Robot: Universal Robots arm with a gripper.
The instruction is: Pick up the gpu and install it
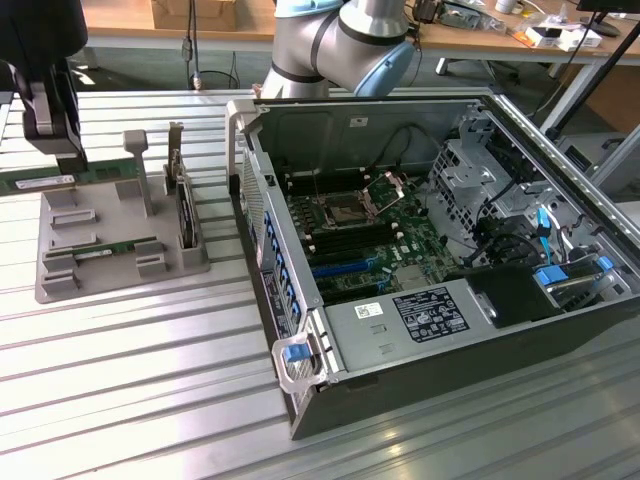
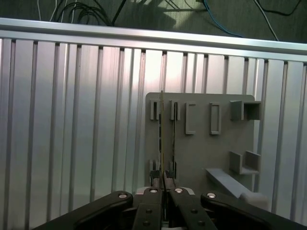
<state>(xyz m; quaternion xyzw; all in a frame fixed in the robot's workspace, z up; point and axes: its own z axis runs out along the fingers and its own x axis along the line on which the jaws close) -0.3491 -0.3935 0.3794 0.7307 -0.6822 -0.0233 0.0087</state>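
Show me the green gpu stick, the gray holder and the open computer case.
gpu [image 1: 95, 175]: exterior view, green face.
gray holder [image 1: 105, 272]: exterior view, bare base front.
computer case [image 1: 450, 392]: exterior view, dark outer side wall.

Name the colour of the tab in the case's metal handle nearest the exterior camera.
Blue: the tab shows best in the exterior view.

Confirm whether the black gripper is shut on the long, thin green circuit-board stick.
Shut on it: in the wrist view the gripper pinches the edge-on green stick over the grey plastic tray.
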